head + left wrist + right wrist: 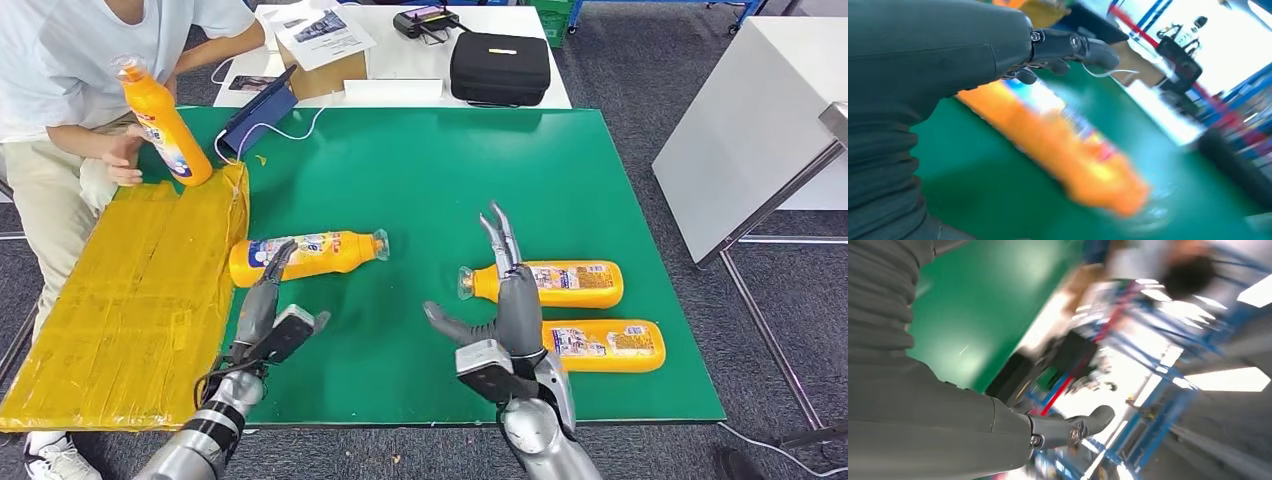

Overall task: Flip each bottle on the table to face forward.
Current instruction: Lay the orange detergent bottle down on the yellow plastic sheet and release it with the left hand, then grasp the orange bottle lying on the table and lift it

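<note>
The left hand [268,315], fingers apart and empty, reaches over the base of the orange bottle [310,255] lying crosswise, cap pointing right, while the open right hand [500,320] stands farther off.

The green counter [430,180] is the landmark. Its far half lies open, so a robot hand could pass freely there. On its near half, one orange plastic bottle [310,255] lies toward the left, and two more orange bottles [560,283] [610,345] lie close together at the right. Between these groups is a bare strip. A yellow cardboard sheet [130,300] covers the counter's left edge.
</note>
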Tool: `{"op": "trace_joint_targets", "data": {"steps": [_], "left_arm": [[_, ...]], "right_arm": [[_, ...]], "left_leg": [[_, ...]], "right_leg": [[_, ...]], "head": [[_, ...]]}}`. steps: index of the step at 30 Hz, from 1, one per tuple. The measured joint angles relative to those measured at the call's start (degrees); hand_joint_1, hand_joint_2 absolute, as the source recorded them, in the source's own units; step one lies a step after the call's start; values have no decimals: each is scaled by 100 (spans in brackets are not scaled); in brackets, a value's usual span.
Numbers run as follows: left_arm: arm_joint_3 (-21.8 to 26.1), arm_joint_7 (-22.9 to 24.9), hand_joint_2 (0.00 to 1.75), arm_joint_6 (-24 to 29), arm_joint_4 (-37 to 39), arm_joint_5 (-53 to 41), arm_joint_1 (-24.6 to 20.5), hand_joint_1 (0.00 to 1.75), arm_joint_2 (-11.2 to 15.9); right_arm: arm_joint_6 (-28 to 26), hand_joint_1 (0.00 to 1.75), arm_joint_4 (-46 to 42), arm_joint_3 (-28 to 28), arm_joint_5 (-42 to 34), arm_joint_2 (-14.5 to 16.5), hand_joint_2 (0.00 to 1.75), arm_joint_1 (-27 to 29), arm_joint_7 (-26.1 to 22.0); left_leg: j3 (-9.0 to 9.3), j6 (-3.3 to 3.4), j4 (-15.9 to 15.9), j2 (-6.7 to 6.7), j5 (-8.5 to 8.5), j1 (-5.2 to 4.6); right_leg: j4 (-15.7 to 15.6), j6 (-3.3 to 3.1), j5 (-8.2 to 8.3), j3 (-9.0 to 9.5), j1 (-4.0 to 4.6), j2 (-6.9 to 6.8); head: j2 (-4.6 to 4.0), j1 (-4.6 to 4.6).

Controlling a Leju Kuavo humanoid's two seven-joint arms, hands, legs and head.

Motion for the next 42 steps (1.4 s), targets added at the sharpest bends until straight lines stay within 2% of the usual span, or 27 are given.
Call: {"op": "trace_joint_targets", "data": {"steps": [2, 5, 8, 12, 24, 31, 42], "left_arm": [[-2, 64, 175, -677, -1016, 831, 463, 0, -58], [-2, 249, 175, -1370, -2296, 1542, 994, 0, -82], [-3, 321, 175, -1742, -3105, 1855, 1313, 0, -96], [-35, 325, 175, -1924, -3723, 1960, 1547, 0, -135], [-324, 314, 175, -2141, -4252, 2032, 1690, 0, -173], [-466, 314, 175, -2289, -4273, 2192, 1673, 0, -170], [-515, 314, 175, -2365, -4245, 2316, 1557, 0, -170]], "right_arm": [[-6, 0, 147, -4, 887, -215, 175, -101, 558], [142, 0, 389, -65, 1691, -556, 175, -279, 1125], [318, 0, 601, -186, 2032, -864, 175, -449, 1391], [481, 0, 862, -372, 2224, -1209, 175, -636, 1553], [898, 0, 1699, -617, 2482, -1710, 175, -1236, 1833], [1371, 0, 2441, -625, 2423, -1866, 175, -1612, 1828], [1642, 0, 3469, -527, 2425, -1947, 175, -2067, 1765]], "left_leg": [[-4, 1, 1, 2, -3, -1], [-8, 2, 1, -5, -4, 1], [-10, 2, 1, -7, -3, 2], [-10, 2, 1, -7, -3, 3], [-12, 3, 1, -7, -3, 1], [-12, 3, 2, -8, -3, 2], [-12, 4, 2, -8, -2, 2]], "right_leg": [[-2, 1, 0, -6, 0, 1], [-3, 3, -4, -6, 1, -2], [-3, 6, -6, -4, 2, -4], [-2, 7, -6, -4, 3, -4], [-2, 8, -5, -4, 2, -4], [-2, 9, -4, -4, 2, -5], [-2, 9, -4, -4, 2, -5]], "head": [[0, -1], [0, -2], [0, -2], [0, -2], [0, -3], [1, -4], [0, -3]]}}
